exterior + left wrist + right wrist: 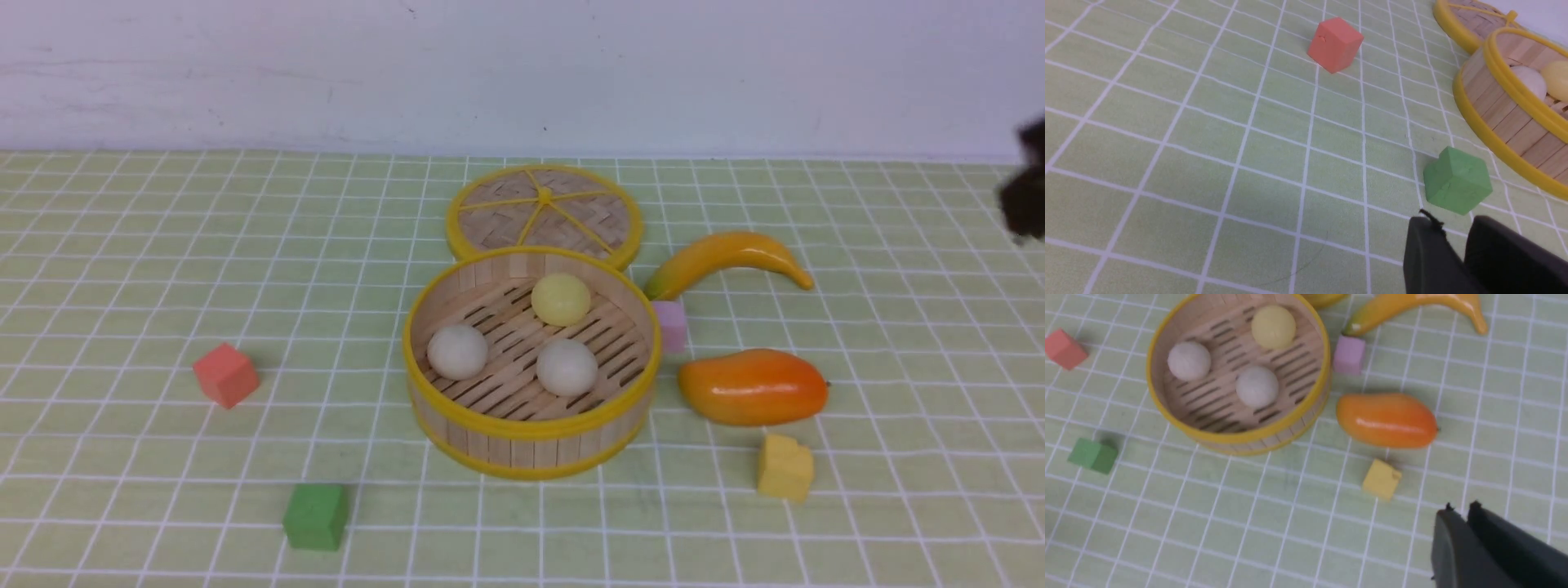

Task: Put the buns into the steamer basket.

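Three buns (531, 343) sit inside the steamer basket (531, 433), two off-white and one pale yellow, apart from each other on the slatted floor. Right gripper (1462, 510) hangs above the checked cloth (1167, 539) near the yellow cube (1381, 478), fingers pressed together, holding nothing. Left gripper (1449, 228) hovers beside the green cube (1457, 180), empty, a narrow gap between its fingers.

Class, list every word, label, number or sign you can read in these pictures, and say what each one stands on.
None: no readable text on the steamer basket, its lid, the buns, the toy fruit, the cubes or the checked tablecloth.
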Available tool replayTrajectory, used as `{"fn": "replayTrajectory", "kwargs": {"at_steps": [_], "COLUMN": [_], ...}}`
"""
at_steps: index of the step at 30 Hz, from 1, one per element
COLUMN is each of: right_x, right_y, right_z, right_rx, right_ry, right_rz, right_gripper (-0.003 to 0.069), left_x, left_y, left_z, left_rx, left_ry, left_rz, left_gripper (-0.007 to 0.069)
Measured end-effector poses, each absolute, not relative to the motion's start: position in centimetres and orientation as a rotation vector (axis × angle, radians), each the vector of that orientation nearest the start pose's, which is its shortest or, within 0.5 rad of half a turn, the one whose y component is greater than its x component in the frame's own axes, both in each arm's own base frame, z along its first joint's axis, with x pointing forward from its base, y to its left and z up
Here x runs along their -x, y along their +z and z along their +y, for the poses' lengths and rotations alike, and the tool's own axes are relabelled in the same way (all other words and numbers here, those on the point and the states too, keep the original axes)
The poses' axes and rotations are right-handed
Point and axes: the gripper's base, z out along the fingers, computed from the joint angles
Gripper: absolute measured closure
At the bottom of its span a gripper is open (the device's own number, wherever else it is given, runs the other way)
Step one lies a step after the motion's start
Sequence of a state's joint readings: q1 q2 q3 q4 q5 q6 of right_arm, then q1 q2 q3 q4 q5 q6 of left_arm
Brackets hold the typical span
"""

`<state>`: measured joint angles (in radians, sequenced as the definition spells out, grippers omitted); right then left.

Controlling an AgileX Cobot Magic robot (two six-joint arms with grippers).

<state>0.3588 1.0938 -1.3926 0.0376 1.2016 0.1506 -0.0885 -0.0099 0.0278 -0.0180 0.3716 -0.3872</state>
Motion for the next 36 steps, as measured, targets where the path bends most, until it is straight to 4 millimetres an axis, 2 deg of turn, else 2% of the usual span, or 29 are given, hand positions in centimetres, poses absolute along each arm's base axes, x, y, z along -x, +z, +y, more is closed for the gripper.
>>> {"fn": "replayTrajectory", "kwargs": {"at_steps": [2,3,6,15,18,21,24,27,29,31,34,36], "right_x": [-15.9,-15.7,-13.6,-11.1,-10.0,-8.1,-6.9,-5.9,-5.7,-5.4,-5.4,-5.4], "right_y": [44.1,44.1,44.5,45.4,45.6,44.3,42.0,37.3,33.3,30.5,25.1,22.3], "right_z": [6.3,6.3,5.5,4.4,3.3,1.6,0.7,0.2,0.0,-0.2,-0.2,-0.3], "right_rx": [0.246,0.245,0.239,0.223,0.196,0.12,0.026,-0.043,-0.076,-0.087,-0.095,-0.097], "right_ry": [0.29,0.291,0.297,0.312,0.261,0.158,0.105,0.064,0.038,0.018,0.01,0.009], "right_rz": [2.391,2.389,2.374,2.296,2.261,2.208,2.094,1.984,1.921,1.851,1.802,1.803], "right_gripper": [0.0672,0.0673,0.0679,0.0679,0.0678,0.0677,0.0676,0.0673,0.0671,0.0669,0.0668,0.0669], "left_x": [-5.2,-5.2,-5.2,-5.2,-5.2,-5.2,-5.2,-5.2,-5.2,-5.2,-5.2,-5.2], "left_y": [17.1,17.1,17.1,17.1,17.1,17.1,17.1,17.1,17.1,17.1,17.1,17.1], "left_z": [-0.5,-0.5,-0.5,-0.5,-0.5,-0.5,-0.5,-0.5,-0.5,-0.5,-0.5,-0.5], "left_rx": [0.292,0.292,0.292,0.292,0.292,0.292,0.292,0.292,0.292,0.292,0.292,0.292], "left_ry": [-0.344,-0.344,-0.344,-0.344,-0.344,-0.344,-0.344,-0.344,-0.344,-0.344,-0.344,-0.344], "left_rz": [1.865,1.865,1.865,1.865,1.865,1.865,1.865,1.865,1.865,1.865,1.865,1.865], "left_gripper": [0.0482,0.0482,0.0482,0.0482,0.0482,0.0482,0.0482,0.0482,0.0482,0.0482,0.0482,0.0482]}}
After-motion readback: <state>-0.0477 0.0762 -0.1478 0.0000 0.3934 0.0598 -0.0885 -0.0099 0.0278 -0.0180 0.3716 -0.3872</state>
